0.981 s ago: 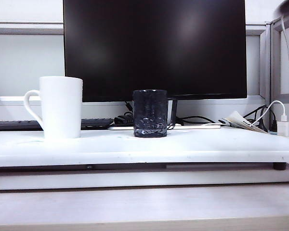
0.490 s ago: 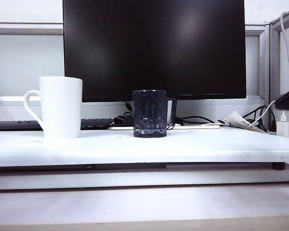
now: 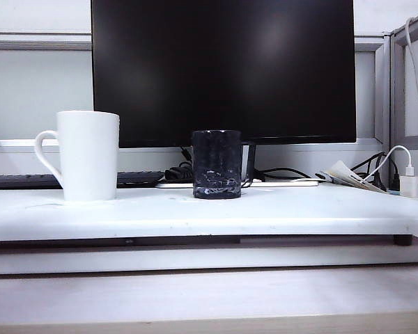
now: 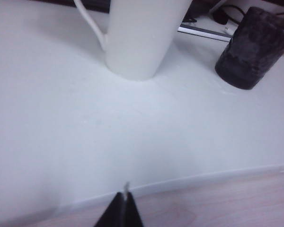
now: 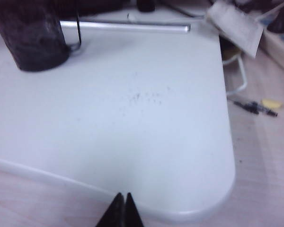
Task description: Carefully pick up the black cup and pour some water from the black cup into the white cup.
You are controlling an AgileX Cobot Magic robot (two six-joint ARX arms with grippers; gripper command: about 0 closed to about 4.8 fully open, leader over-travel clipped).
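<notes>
The black cup [image 3: 217, 164] stands upright near the middle of the white board [image 3: 209, 216], short, dark and bumpy. The taller white cup [image 3: 88, 154] stands to its left, handle pointing left. Neither arm shows in the exterior view. In the left wrist view the white cup [image 4: 140, 38] and black cup [image 4: 252, 48] lie well beyond my left gripper [image 4: 126, 200], which is shut and empty over the board's near edge. In the right wrist view my right gripper [image 5: 122, 199] is shut and empty at the board's near edge, far from the black cup [image 5: 32, 35] with its thin handle.
A large dark monitor [image 3: 223, 69] stands behind the cups, with a keyboard [image 3: 70, 179], cables [image 3: 285, 172] and a white charger [image 3: 409, 185] at the back. Papers [image 5: 235, 24] and pens [image 5: 255, 107] lie beside the board's rounded right corner.
A dark arm part at the right edge of the exterior view half a second ago has gone out of frame. Both cups stay put.
</notes>
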